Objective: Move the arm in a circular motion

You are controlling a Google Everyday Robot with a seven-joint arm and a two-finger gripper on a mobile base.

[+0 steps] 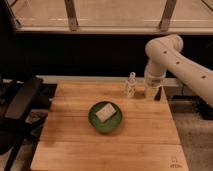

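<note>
The arm (172, 57), thick and white with dark dots along its side, comes in from the right, bends at a rounded joint near the top and points down over the far right part of the wooden table (75, 145). Its gripper (152, 92) hangs well above the tabletop at the back right, close to the right of a small clear bottle (130, 85). Something pale yellowish shows at the gripper's end; I cannot tell what it is or whether it is held.
A green bowl (105, 117) holding a pale rectangular sponge (104, 112) sits in the middle of the table. A black chair (20, 100) stands at the left. A dark wall and a window ledge lie behind the table.
</note>
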